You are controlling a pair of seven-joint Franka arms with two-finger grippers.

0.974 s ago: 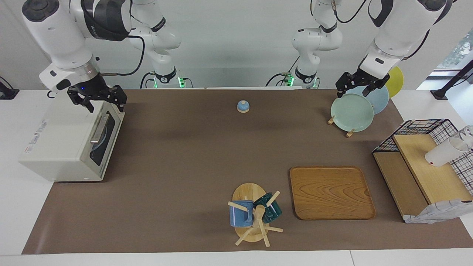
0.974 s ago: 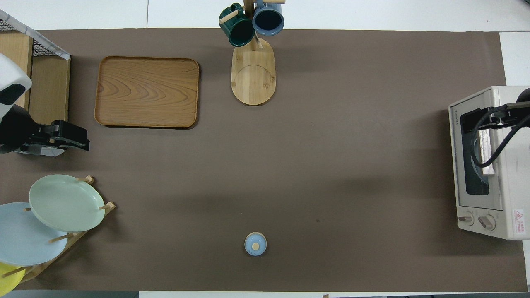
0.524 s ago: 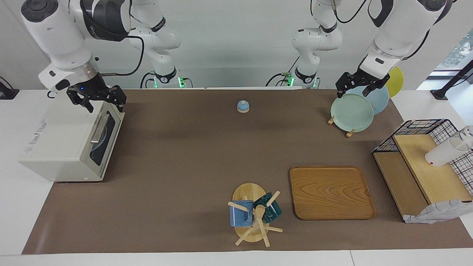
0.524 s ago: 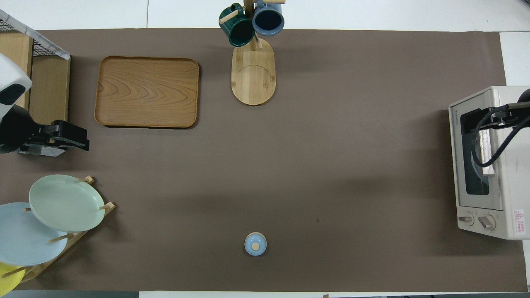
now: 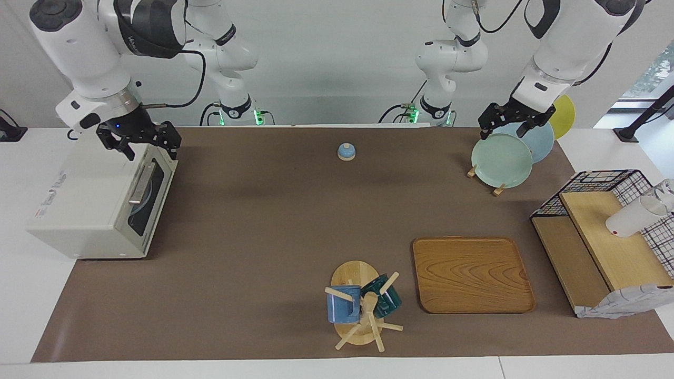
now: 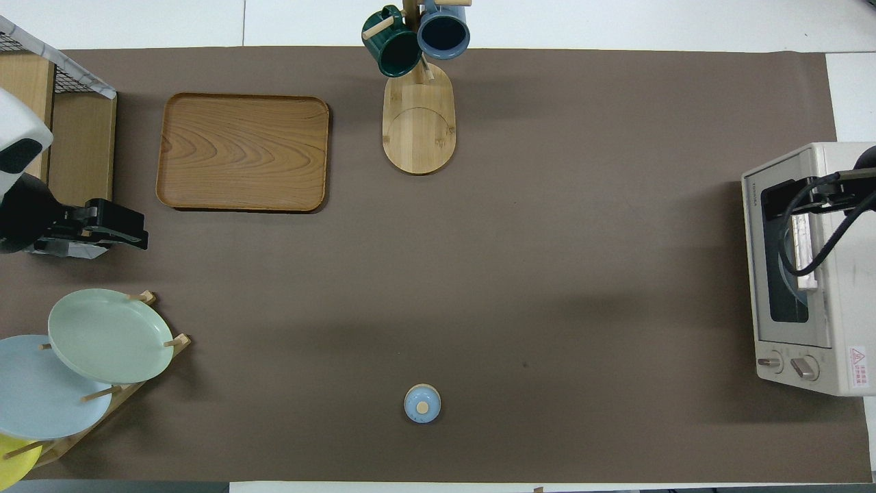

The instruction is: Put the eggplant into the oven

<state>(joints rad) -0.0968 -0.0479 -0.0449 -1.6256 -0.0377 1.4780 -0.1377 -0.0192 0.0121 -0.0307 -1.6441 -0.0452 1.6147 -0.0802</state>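
Observation:
The eggplant shows in neither view. The off-white oven [image 5: 79, 205] stands at the right arm's end of the table, its dark glass door [image 5: 150, 197] shut, with the metal bar handle [image 5: 139, 184] across it. It also shows in the overhead view [image 6: 842, 287]. My right gripper [image 5: 150, 151] is open and empty, over the oven's top front edge, above the handle. My left gripper [image 5: 501, 134] is open and empty and waits beside the plate rack at the left arm's end.
A plate rack [image 5: 500, 158] holds green, blue and yellow plates. A small blue lidded pot [image 5: 346, 151] sits mid-table near the robots. A wooden tray [image 5: 471, 273], a mug tree [image 5: 360, 305] with two mugs and a wire shelf [image 5: 605, 231] stand farther out.

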